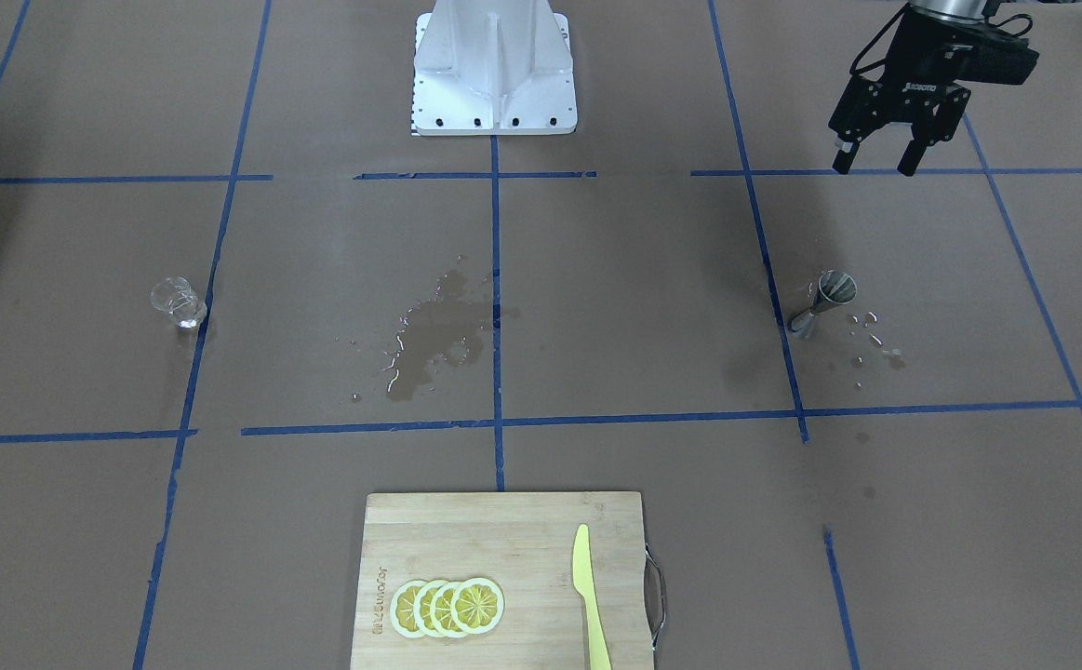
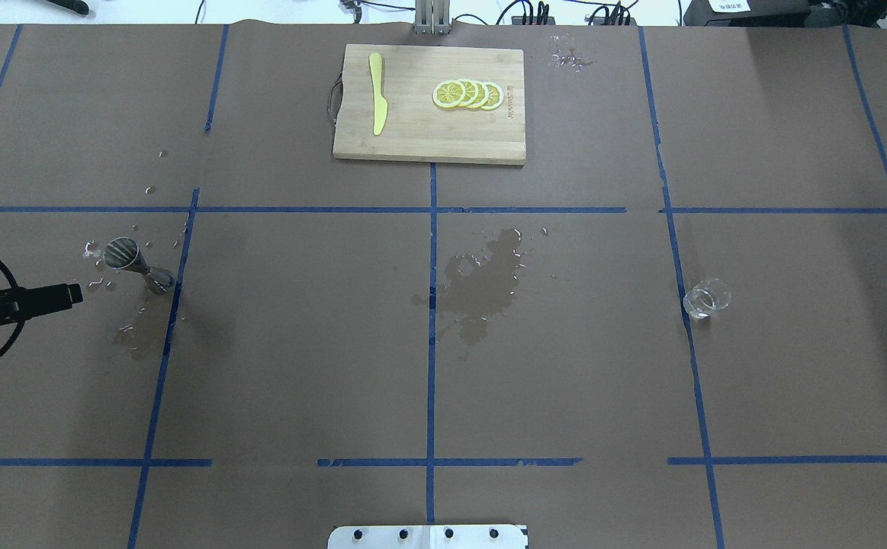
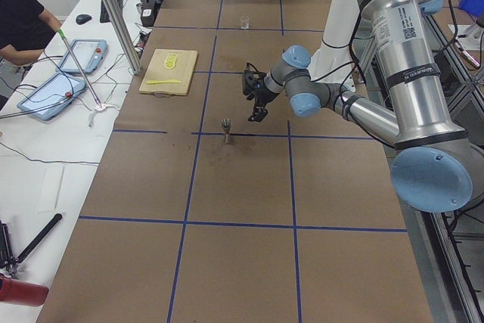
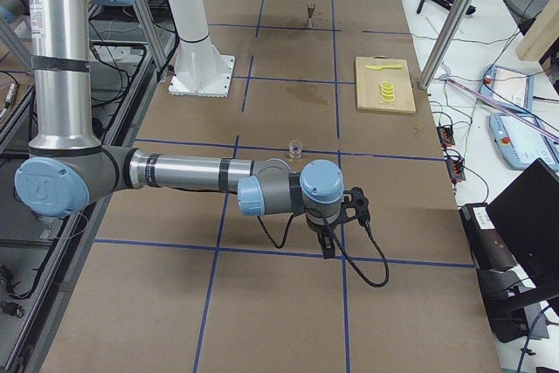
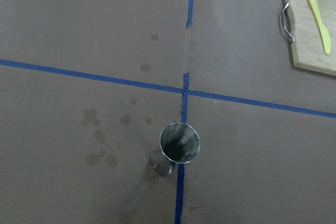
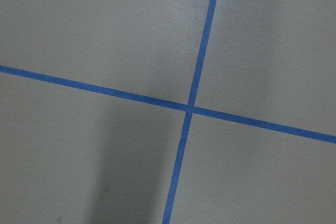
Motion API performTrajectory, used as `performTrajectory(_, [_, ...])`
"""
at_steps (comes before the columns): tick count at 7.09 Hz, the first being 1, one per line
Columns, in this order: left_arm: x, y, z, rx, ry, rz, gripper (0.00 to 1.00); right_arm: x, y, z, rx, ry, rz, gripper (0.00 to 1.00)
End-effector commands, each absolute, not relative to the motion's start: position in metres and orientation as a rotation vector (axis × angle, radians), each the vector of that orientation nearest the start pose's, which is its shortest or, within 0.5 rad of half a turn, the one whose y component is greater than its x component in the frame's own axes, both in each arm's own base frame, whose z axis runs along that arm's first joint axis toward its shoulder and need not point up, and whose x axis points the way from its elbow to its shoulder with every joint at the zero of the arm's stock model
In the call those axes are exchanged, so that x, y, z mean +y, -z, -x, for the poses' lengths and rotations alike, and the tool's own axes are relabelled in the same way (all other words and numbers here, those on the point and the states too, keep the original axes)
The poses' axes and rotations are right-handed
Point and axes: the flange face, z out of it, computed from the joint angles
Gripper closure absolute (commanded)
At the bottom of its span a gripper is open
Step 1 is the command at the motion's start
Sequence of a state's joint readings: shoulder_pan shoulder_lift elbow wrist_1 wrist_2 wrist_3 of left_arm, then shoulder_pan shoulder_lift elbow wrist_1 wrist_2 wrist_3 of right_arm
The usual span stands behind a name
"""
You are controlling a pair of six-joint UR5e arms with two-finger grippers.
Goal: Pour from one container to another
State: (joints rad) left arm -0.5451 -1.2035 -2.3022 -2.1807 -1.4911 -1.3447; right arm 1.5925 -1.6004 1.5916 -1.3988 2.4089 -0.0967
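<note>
Here the glass cup (image 1: 178, 302) stands upright on the right of the table (image 1: 596, 279), well apart from the jigger (image 1: 824, 302), which is upright on the left among droplets (image 1: 875, 340). The left wrist view looks down into the jigger's dark open cone. The left gripper (image 1: 874, 171) hangs near the jigger, fingers spread and empty. The right gripper (image 4: 327, 242) appears solely in the exterior right view, open and empty. A wet patch (image 1: 434, 340) lies between the vessels.

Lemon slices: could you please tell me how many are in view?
4 lemon slices, overlapping in a row on the cutting board; another could hide beneath.
</note>
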Motion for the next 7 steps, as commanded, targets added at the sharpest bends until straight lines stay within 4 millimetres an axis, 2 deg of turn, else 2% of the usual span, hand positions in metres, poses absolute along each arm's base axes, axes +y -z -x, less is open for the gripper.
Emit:
performTrajectory(1, [-0.270,-0.414,-0.282,0.781,0.436,-0.509,0.00,-0.493,-0.613,-0.052,-0.838,0.109,-0.201,0.00])
performTrajectory(2, [-0.264,-0.432,-0.308,0.763,0.487,-0.567,0.00,-0.493,-0.571,-0.032,-0.853,0.045,-0.200,0.00])
performTrajectory(3, [-0.273,-0.448,-0.339,0.740,0.533,-0.652,0.00,-0.487,-0.520,-0.004,-0.877,-0.014,-0.199,0.00])
performTrajectory(4, [-0.284,-0.457,-0.361,0.719,0.562,-0.723,0.00,-0.479,-0.483,0.020,-0.887,-0.050,-0.200,0.00])
performTrajectory(6, [-0.302,-0.487,-0.398,0.651,0.622,-0.884,0.03,-0.445,-0.416,0.082,-0.846,-0.069,-0.237,0.00])
performTrajectory(7, [-0.308,-0.489,-0.415,0.646,0.645,-0.923,0.04,-0.433,-0.398,0.107,-0.854,-0.072,-0.232,0.00])
